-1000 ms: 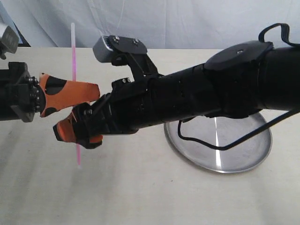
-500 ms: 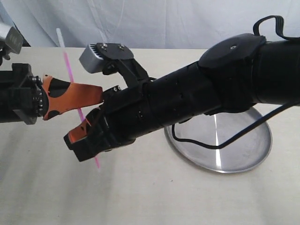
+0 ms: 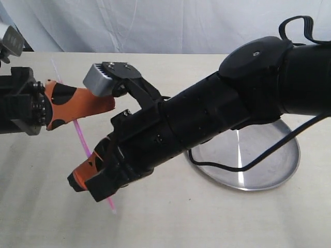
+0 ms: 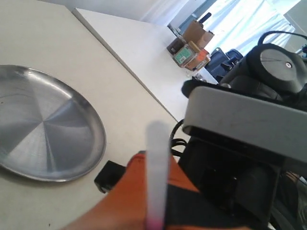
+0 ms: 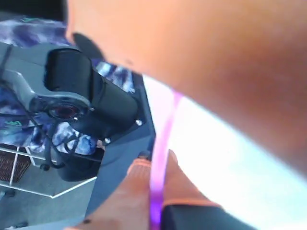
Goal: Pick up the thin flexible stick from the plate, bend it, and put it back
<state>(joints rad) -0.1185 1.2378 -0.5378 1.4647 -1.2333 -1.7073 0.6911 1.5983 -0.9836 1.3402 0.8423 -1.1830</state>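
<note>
The thin flexible stick [image 3: 80, 135] is a pink rod with a whitish tip, held in the air left of the plate and slanting from upper left to lower right. My left gripper [image 3: 110, 103], with orange fingers, is shut on its upper part. My right gripper [image 3: 83, 181] reaches across from the right and is shut on its lower part. In the left wrist view the whitish tip [image 4: 157, 167] sticks out of the left gripper [image 4: 158, 194]. In the right wrist view the pink stick [image 5: 160, 153] runs between the right gripper's [image 5: 156, 172] shut fingers. The steel plate [image 3: 269, 175] holds nothing.
My right arm [image 3: 222, 113] spans the table and covers the plate's back left part; its cable [image 3: 227, 166] hangs over the plate. The plate's rim [image 4: 98, 139] lies far from the left gripper. A white cloth backdrop [image 3: 170, 26] stands behind the table.
The stick has gone from upright to slanted. My right gripper closed on it and moved toward the camera with its lower end. The left gripper stayed nearly in place.
</note>
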